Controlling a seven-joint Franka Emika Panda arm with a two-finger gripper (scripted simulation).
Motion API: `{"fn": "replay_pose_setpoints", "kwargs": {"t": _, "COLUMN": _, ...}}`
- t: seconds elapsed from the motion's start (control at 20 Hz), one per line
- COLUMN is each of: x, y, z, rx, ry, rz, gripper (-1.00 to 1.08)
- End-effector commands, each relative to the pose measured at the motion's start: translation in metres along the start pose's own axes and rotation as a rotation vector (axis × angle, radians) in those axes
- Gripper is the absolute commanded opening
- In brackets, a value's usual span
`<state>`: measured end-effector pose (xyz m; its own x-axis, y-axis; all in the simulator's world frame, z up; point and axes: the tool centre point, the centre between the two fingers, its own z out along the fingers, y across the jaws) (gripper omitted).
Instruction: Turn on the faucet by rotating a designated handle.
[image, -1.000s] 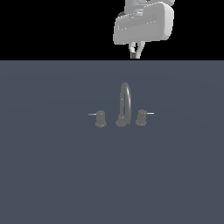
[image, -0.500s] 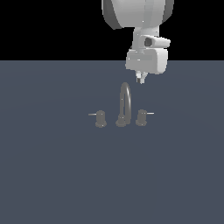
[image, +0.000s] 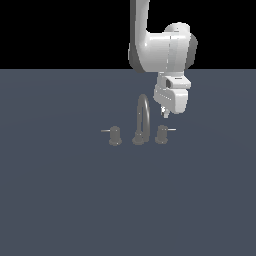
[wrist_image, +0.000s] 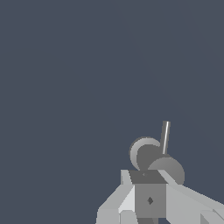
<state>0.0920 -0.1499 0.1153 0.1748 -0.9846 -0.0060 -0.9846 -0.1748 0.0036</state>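
Note:
The faucet (image: 142, 119) is a dark grey set with a tall arched spout on a round base, standing on the flat grey-blue surface. The handle (image: 161, 134) is the stubby knob on the exterior view's right, with a thin bright lever (image: 171, 129) pointing right. My gripper (image: 163, 113) hangs just above and slightly behind this knob, not touching it; its fingers look pressed together and hold nothing. In the wrist view the knob (wrist_image: 148, 155) and its lever (wrist_image: 165, 136) sit just beyond my gripper (wrist_image: 148, 179).
A twin knob (image: 115, 136) with a duller lever pointing to the exterior view's left stands on the other side of the spout. The grey-blue surface (image: 75, 200) stretches flat all around. The white arm (image: 162, 50) rises above the faucet.
The arm has come down from the top of the exterior view, bringing the gripper to just above the right-hand knob. The faucet and both levers have not moved.

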Motion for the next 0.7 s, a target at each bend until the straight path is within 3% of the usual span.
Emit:
{"fn": "replay_pose_setpoints", "kwargs": {"t": 0.0, "x": 0.007, "y": -0.002, "z": 0.018, "rx": 0.002, "ry": 0.003, "rz": 0.045, "gripper": -1.00}}
{"fn": "replay_pose_setpoints", "kwargs": {"t": 0.65, "x": 0.018, "y": -0.003, "z": 0.052, "rx": 0.004, "ry": 0.006, "rz": 0.126, "gripper": -1.00}}
